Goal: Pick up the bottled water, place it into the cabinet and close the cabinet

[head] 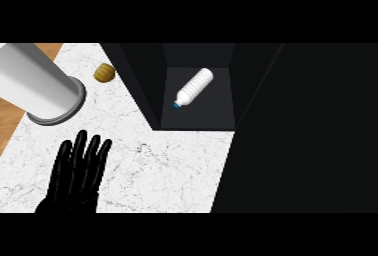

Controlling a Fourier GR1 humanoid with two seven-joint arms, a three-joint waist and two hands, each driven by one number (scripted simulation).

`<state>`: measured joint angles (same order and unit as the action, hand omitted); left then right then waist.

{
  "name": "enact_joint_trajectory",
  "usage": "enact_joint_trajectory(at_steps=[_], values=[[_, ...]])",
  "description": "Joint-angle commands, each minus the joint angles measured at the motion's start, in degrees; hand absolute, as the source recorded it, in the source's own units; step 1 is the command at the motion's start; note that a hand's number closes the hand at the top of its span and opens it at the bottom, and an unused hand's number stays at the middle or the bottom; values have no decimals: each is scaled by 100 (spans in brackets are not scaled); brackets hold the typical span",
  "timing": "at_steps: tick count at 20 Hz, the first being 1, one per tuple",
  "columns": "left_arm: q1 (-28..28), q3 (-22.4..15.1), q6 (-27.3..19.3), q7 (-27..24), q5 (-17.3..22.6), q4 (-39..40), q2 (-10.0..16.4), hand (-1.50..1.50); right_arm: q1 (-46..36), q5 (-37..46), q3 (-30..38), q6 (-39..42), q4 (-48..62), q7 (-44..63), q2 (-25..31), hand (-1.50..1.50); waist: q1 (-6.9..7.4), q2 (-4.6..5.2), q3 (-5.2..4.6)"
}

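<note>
Bottle [194, 88]: white, ribbed body, blue cap [176, 105] on. Lying on its side on the floor of the cabinet [214, 114]. Set diagonally, cap end toward lower left of view, base toward upper right. Clear of both side walls. Cabinet: black, standing open, dark interior in plain sight. Only one compartment visible.

A grey cylinder [40, 82] runs off the left edge; the left hand [74, 182] is cut off below its palm.
</note>
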<state>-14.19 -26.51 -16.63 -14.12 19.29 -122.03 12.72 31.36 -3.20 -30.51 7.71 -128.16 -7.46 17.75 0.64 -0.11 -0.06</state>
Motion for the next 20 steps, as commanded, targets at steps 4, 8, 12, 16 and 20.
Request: enact_joint_trajectory(at_steps=[4, 8, 12, 16, 20], values=[[-974, 821, 510, -413, 566, -600, 545, -150, -248, 586, -1107, 283, -301, 539, 85, 150, 51, -12, -5], [-1904, 1242, 984, -570, 1151, -1284, 902, -150, -385, 957, -1308, 177, -431, 547, -67, 150, 122, -27, -7], [-2148, 1636, 1475, -822, 1524, -1019, 1033, -150, -617, 1215, -1617, 103, -604, 1172, -312, 150, 172, -16, -25], [-2583, 1830, 1636, -765, 1767, -1382, 1148, -150, -811, 1055, -1616, 140, -419, 1290, -555, 150, 280, -24, -16], [-2578, 2146, 1989, -983, 1940, -1010, 1172, -150, -1339, 686, -1378, 91, -384, 1875, -977, 150, 291, 19, -23]])
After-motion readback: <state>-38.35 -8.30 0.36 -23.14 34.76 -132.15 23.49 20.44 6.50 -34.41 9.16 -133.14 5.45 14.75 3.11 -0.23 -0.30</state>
